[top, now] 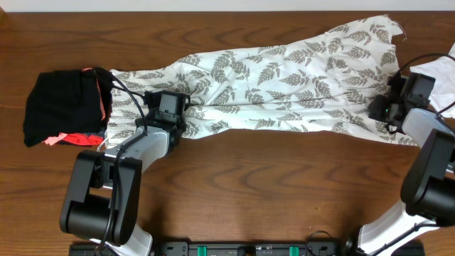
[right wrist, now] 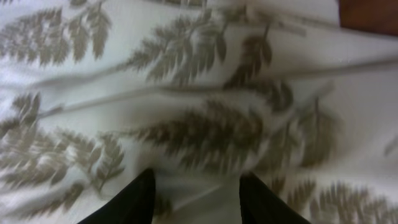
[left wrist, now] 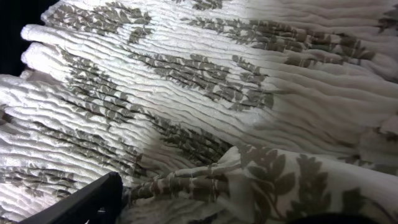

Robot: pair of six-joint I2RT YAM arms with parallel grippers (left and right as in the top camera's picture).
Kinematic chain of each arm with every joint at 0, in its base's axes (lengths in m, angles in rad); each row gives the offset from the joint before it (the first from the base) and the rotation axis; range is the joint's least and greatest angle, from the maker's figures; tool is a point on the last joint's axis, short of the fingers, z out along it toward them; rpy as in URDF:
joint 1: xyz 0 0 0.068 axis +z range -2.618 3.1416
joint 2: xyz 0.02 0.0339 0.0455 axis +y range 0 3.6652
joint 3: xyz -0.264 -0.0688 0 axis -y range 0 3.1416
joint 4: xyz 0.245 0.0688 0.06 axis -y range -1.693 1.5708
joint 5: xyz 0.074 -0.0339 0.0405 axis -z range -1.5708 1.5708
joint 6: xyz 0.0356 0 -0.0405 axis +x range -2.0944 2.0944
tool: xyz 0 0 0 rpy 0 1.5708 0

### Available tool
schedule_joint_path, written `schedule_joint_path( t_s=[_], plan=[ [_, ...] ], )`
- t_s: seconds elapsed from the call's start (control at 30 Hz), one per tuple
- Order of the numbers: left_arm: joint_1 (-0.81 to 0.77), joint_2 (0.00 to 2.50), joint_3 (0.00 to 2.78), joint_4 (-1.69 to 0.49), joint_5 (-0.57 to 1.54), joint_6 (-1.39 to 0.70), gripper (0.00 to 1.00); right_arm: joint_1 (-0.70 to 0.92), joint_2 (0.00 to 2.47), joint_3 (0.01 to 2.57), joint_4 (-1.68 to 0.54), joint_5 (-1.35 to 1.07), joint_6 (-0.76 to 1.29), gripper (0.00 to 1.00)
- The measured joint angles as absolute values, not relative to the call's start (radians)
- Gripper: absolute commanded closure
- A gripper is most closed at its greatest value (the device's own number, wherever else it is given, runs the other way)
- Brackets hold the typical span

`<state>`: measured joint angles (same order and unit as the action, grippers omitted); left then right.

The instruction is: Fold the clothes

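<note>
White fern-print dress sprawls on the desk, right hand part open, left hand spread, and a thin pinch could slip free.

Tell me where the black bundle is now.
Overhead view: the black bundle lies far left on the table, beside the narrow end of the fern-print dress, left of the left gripper.

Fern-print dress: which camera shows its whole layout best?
Overhead: it alone shows the whole dress, laid out lengthwise. Left wrist shows only ribbed, gathered fabric close up; right wrist only a blurred patch of print.
</note>
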<state>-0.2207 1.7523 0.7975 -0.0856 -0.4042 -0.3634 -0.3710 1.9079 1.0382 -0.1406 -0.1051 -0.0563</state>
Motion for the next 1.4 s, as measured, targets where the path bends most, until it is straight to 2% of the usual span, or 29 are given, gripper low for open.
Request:
schedule_joint_path(
  t_s=[0.23, 0.47, 0.6, 0.8, 1.4],
  plan=[
    [-0.221, 1.752, 0.797, -0.086, -0.404, -0.364, 0.16, -0.371, 1.916, 1.039, -0.08, -0.106, -0.056, 0.56],
    [-0.22, 1.751, 0.805, -0.12, -0.401, -0.367, 0.16, -0.371, 1.933, 1.074, -0.241, -0.059, -0.059, 0.56],
    [-0.218, 1.748, 0.81, -0.147, -0.387, -0.37, 0.16, -0.37, 1.952, 1.119, -0.34, -0.033, -0.05, 0.6],
    [-0.216, 1.735, 0.82, -0.229, -0.35, -0.371, 0.16, -0.381, 1.954, 1.151, -0.479, 0.035, 0.082, 0.62],
    [-0.222, 1.71, 0.843, -0.397, -0.275, -0.374, 0.16, -0.648, 1.926, 1.148, -0.696, 0.013, 0.181, 0.62]
  ],
)
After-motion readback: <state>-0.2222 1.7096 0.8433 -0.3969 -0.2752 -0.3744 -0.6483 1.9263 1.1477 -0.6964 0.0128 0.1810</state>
